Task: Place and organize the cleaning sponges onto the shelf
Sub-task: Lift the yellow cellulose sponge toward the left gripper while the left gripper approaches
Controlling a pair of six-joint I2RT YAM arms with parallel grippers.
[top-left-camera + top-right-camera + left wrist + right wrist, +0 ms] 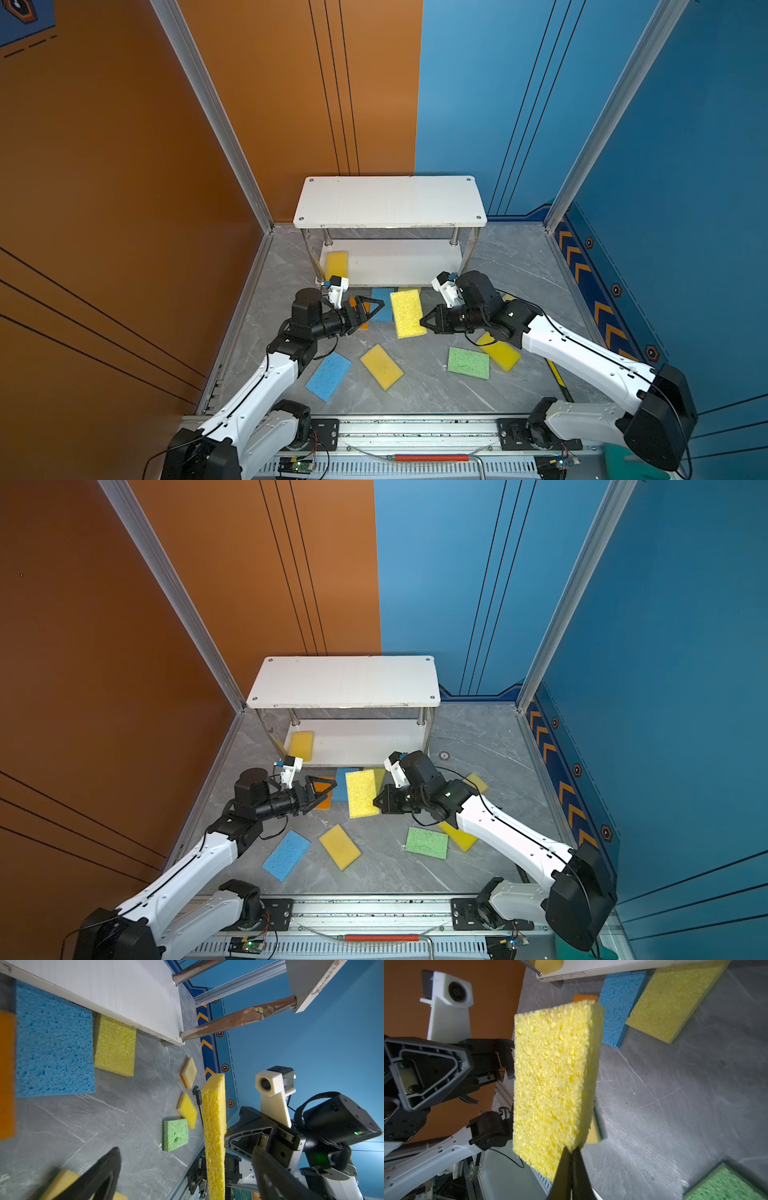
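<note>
**Right Fingers Clamped on Yellow Sponge; Left Fingers Wide**

The right gripper [422, 322] has its fingers [560, 1176] pinched tight on one corner of the porous yellow sponge [554, 1076]. The sponge is lifted clear of the surface [415, 395] in front of the shelf [390, 201]. The left gripper [372, 309] faces it with fingers spread wide, gripping nothing, above the orange sponge [324, 803]. A smooth yellow sponge [336, 262] lies at the left end of the lower board [399, 262]. Loose on the surface are the rear blue sponge [386, 311], front blue sponge [328, 376], green sponge [468, 362] and pale tan sponge [189, 1072].
</note>
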